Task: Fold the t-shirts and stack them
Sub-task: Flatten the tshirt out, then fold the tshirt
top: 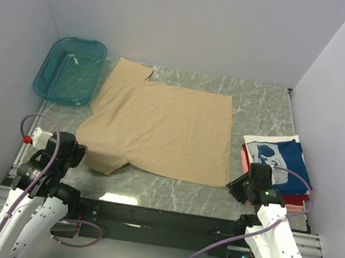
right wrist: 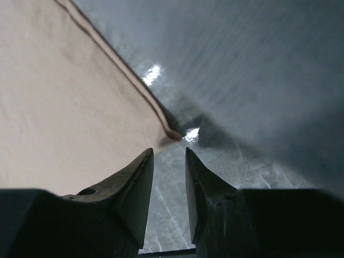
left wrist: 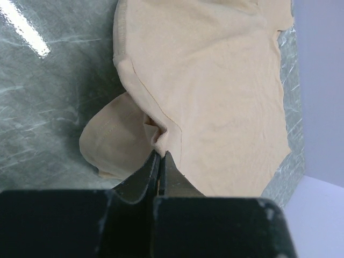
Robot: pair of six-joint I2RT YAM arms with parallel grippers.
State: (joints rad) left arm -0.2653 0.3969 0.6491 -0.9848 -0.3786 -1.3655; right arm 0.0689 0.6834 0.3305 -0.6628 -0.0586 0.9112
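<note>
Lying flat across the middle of the marble table (top: 263,101), the tan t-shirt (top: 166,128) has its sleeve at seven o'clock pinched in the left gripper (top: 81,153), whose jaws are clamped tight on the cloth. At the hem corner, five o'clock, the right gripper (top: 237,185) sits with jaws slightly parted, holding nothing. The folded shirts (top: 282,166) are stacked at three o'clock and the teal basket (top: 69,71) is at ten.

we see a grey marbled table (top: 261,111) carrying a tan t-shirt (top: 166,128) spread flat, a teal basket (top: 67,83) at its far left, and folded shirts (top: 285,166) stacked at right.
</note>
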